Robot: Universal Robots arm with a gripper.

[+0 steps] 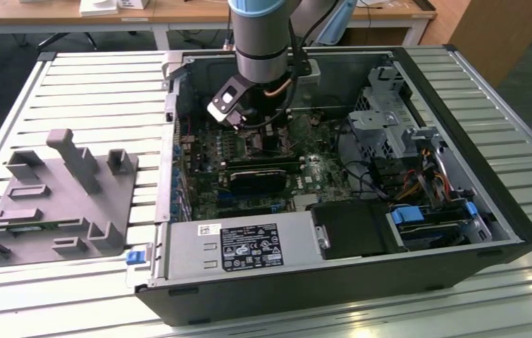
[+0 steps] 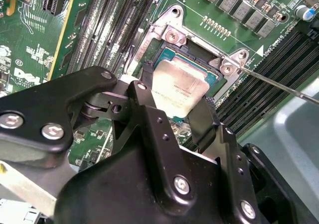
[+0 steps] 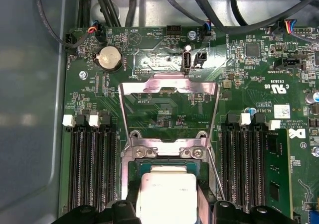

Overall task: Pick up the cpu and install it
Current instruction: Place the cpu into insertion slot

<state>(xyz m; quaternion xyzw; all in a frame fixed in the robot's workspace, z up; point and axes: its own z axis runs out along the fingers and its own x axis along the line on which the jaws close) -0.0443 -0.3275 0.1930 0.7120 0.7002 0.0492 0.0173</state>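
Start wide: in the exterior view the slatted counter [image 1: 491,77] carries the open computer case [image 1: 246,274], with the grey fixture [image 1: 59,197] standing beside it on that view's left. The arm [image 1: 261,35] reaches down into the case, over the motherboard [image 1: 246,183].

By my reading the pick-up is done and you are at the placing. The gripper [image 2: 175,94] has the cpu [image 2: 180,87] at the socket frame [image 2: 172,32], its jaws closed against two opposite edges of the chip. Whether the chip is fully seated or sits a hair above its bed, I cannot tell. What is left: the jaws are not yet off it, and the load plate [image 3: 169,87] is not yet clamped down.

The exterior view gives you the layout, but the arm's wrist hides the socket there. The first wrist view looks squarely onto the board and shows the load plate swung up and clear. The second wrist view comes in at a slant and gives you the fingers [image 2: 202,119] flanking the chip, plus the thin retention lever [image 2: 279,84] standing out to the side.
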